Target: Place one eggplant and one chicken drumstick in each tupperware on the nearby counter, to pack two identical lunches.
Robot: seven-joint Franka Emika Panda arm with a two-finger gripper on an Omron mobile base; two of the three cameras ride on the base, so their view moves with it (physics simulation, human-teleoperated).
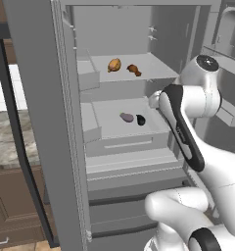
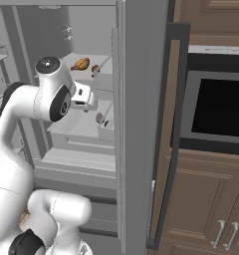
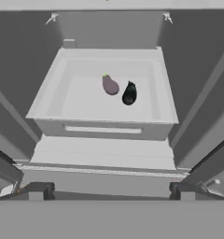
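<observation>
I face the open grey fridge (image 1: 119, 29). My gripper (image 3: 109, 190), jaws wide apart and holding nothing, looks into the pale drawer (image 3: 104, 128); I should come down squarely over one oval. In it the mauve-purple eggplant (image 3: 110, 85) lies just beside the glossy near-black eggplant (image 3: 129, 94). On the shelf above sit the golden-orange drumstick (image 1: 114, 64) and the reddish-brown drumstick (image 1: 134, 69).

The fridge door (image 1: 38, 122) stands swung wide, leaving the front open. The drawer (image 3: 104, 123) is open-topped, with bare floor all around the two eggplants (image 3: 119, 89), which lie just beside each other; its raised front wall bars a low approach.
</observation>
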